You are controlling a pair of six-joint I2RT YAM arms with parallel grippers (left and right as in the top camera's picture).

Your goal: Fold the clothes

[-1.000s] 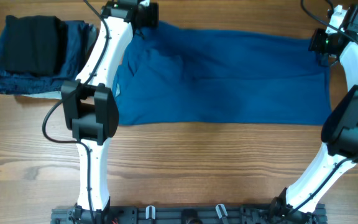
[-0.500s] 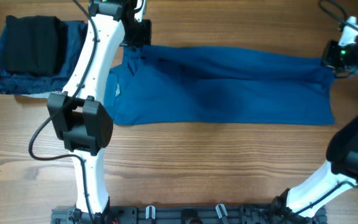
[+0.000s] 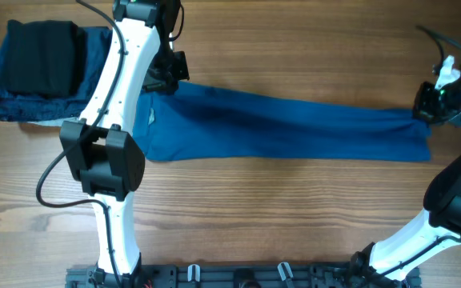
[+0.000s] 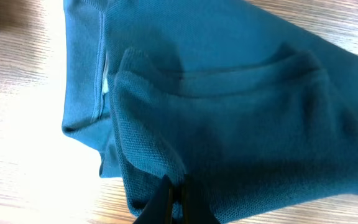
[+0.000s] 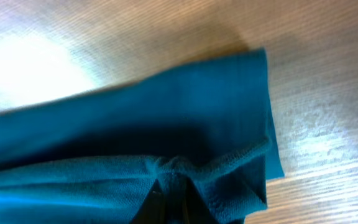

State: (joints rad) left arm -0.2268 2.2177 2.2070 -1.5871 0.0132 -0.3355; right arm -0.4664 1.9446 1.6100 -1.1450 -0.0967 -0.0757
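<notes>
Since the earlier overhead views, both arms have carried the far hem of the blue polo shirt [image 3: 294, 132] toward the near edge of the tabletop [image 3: 254, 216]. The cloth, formerly a broad rectangle, now forms a narrower, partly doubled band. The shirt lies across the middle of the tabletop and reaches from the left arm almost to the right edge. Its collar end is on the left.

The left gripper [image 3: 169, 76] is clenched on a raised fold of the shirt's upper layer at the collar end; in the wrist view the fingers [image 4: 166, 202] pinch bunched knit. The right gripper [image 3: 426, 104] is likewise clamped on the shirt, gripping a gathered edge at the far right corner of the cloth. In the far left corner of the tabletop rests a pile of darker folded clothes [image 3: 94, 56], with a black garment [image 3: 42, 48] on top, just beside the left arm.
</notes>
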